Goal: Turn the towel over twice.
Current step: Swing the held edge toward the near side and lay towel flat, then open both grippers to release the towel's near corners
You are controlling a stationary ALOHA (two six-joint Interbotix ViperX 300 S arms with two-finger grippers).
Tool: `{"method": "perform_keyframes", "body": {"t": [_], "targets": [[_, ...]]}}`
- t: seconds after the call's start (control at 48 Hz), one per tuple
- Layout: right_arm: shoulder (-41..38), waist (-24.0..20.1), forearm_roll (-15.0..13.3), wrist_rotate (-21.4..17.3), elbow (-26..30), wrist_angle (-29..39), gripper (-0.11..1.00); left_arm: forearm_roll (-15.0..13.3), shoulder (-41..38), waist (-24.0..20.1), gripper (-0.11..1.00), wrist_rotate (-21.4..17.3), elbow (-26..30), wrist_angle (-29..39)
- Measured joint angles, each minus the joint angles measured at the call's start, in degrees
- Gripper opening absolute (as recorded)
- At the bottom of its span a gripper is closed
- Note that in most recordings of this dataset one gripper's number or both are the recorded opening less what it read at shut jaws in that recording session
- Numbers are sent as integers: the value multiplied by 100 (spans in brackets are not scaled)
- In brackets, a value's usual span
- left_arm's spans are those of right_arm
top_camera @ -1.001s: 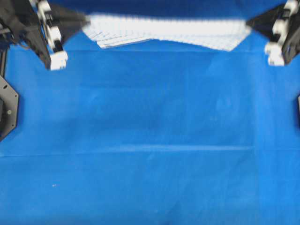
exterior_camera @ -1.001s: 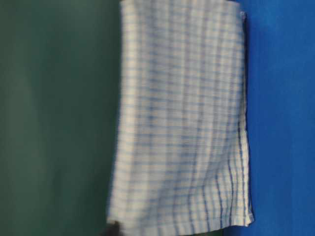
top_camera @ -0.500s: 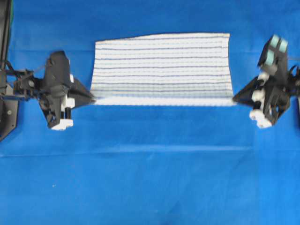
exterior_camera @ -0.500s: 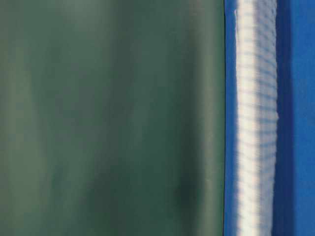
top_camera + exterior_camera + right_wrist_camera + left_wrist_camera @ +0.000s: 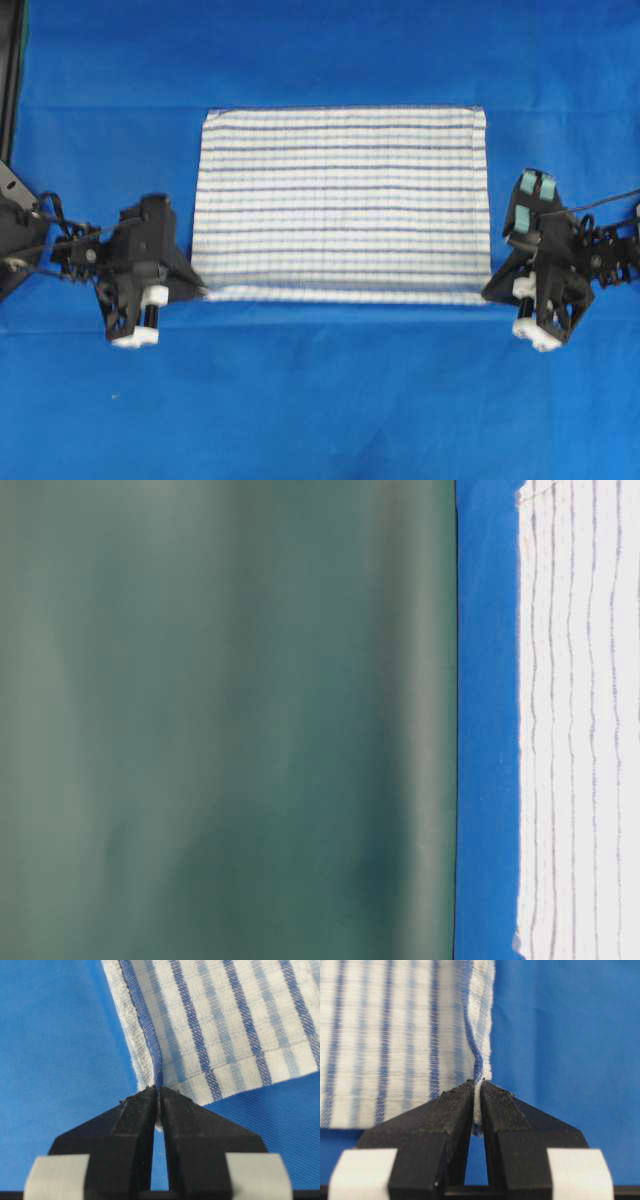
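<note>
Towel (image 5: 340,203) spread flat mid-table on blue cloth (image 5: 320,400), low profile, no upright obstacles around it. Wide bare cloth in front of towel's near edge and behind far edge. Left gripper (image 5: 203,293) pinched on near-left corner, right gripper (image 5: 488,297) pinched on near-right corner; arm bodies occupy table flanks beside those corners. Lane between grippers along near edge free. Black fixture (image 5: 10,235) at left table edge.
</note>
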State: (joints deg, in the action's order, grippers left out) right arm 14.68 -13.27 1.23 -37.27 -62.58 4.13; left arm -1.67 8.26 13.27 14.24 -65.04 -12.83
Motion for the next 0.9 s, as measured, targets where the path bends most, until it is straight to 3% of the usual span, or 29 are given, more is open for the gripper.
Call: {"method": "perform_keyframes", "body": {"t": [0.542, 0.605, 0.813, 0.896], "targets": [[-88, -114, -35, -9, 88, 18, 6, 0, -97, 44, 5, 0, 44, 26], [-88, -114, -44, -9, 105, 18, 9, 0, -88, 35, 14, 0, 44, 35], [62, -114, -264, 97, 237, 149, 67, 0, 220, 35, 73, -62, 132, 316], [316, -105, -527, 123, 316, 264, 66, 0, 510, 35, 81, -149, 211, 571]]}}
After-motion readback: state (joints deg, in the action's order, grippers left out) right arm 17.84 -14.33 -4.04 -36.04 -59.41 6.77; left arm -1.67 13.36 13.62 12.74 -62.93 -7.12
